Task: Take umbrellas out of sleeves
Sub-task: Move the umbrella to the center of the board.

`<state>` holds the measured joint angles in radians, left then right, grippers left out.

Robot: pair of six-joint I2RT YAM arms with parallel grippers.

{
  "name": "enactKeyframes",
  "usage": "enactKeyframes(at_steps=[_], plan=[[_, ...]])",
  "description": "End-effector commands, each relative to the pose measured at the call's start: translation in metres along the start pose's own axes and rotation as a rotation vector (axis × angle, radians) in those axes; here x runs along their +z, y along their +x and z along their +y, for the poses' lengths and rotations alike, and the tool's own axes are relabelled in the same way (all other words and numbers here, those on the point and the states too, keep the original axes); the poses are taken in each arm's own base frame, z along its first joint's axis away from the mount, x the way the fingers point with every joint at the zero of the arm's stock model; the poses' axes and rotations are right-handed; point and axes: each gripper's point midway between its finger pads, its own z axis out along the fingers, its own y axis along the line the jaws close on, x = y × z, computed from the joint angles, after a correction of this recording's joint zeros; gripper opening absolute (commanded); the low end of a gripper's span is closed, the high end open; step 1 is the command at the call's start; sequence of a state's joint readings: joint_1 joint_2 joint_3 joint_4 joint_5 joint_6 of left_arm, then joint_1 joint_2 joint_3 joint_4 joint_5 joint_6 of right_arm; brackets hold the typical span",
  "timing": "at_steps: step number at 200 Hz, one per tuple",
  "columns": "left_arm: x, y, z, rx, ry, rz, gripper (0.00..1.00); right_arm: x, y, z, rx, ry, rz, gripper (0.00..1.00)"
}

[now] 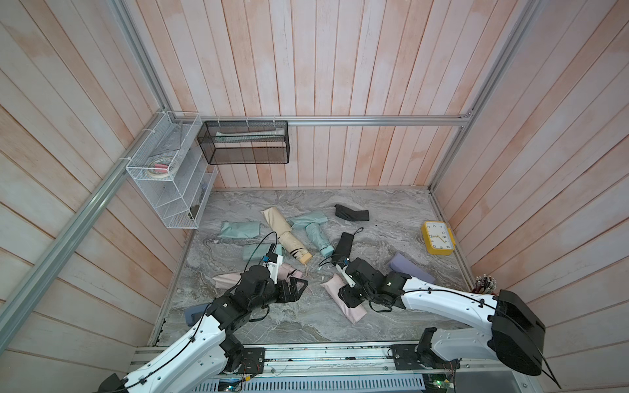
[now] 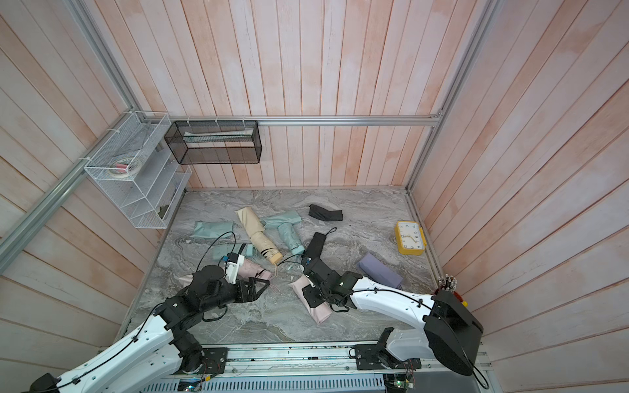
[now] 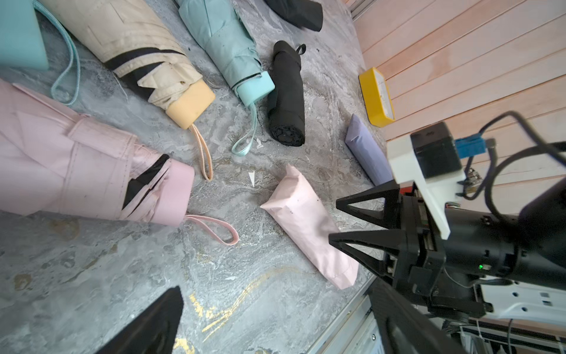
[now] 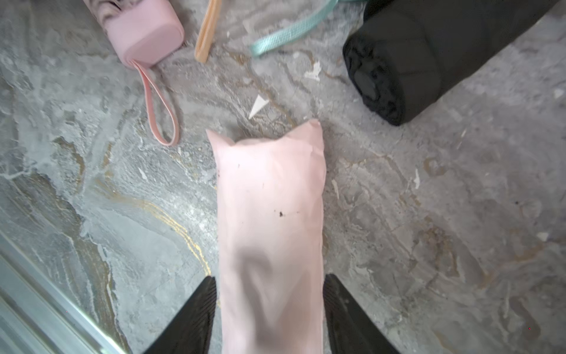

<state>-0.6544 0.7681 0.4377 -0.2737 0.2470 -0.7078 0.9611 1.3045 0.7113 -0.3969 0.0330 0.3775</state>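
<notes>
Pink smooth fabric sleeve (image 4: 269, 199), plump, probably not yet emptied, lies flat on grey marble tabletop (image 4: 428, 214) near front edge. Right gripper (image 4: 269, 277) straddles it, jaws flanking both sides, likely to pin it; clenched or released, cannot tell. Left gripper (image 1: 302, 289) gapes empty alongside.

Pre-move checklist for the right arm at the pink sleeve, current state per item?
1. Right gripper straddles the pink sleeve: ok.
2. Jaws closed on it: not ok; they stand apart, one on either side.
3. Left gripper open and empty: ok.
4. Sleeve emptied: not ok; it looks plump, so likely filled.
5. Pink umbrella and black umbrella lie apart from the sleeve: ok.
</notes>
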Motion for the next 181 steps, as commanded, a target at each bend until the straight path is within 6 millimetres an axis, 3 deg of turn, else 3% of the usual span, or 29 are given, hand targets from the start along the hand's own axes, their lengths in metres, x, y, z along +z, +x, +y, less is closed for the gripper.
enactKeyframes(at_steps=[1,25,44,66,107,128,155,181], plan=[[0.002,-0.018,-0.018,0.082,0.048,-0.047,1.00,0.012,0.014,-0.008,0.028,0.039,0.072,0.57],[0.007,-0.021,-0.019,0.115,0.059,-0.052,1.00,0.026,0.012,-0.010,0.000,0.075,0.123,0.47],[0.009,-0.023,-0.016,0.125,0.042,-0.059,1.00,0.034,0.006,-0.008,-0.047,0.091,0.144,0.26],[0.007,-0.022,-0.011,0.124,0.026,-0.052,1.00,0.042,-0.004,-0.001,-0.135,0.101,0.153,0.21],[-0.002,-0.015,-0.006,0.092,0.023,-0.054,1.00,0.054,-0.023,0.035,-0.412,0.113,0.129,0.21],[-0.003,-0.009,-0.004,0.062,0.050,-0.052,1.00,0.054,-0.040,0.032,-0.480,0.225,0.087,0.27],[-0.002,-0.003,-0.004,0.046,0.069,-0.039,1.00,0.025,-0.067,0.029,-0.431,0.300,-0.025,0.50],[0.001,0.000,0.000,0.037,0.064,-0.037,0.98,-0.012,-0.067,0.026,-0.323,0.285,-0.106,0.55]])
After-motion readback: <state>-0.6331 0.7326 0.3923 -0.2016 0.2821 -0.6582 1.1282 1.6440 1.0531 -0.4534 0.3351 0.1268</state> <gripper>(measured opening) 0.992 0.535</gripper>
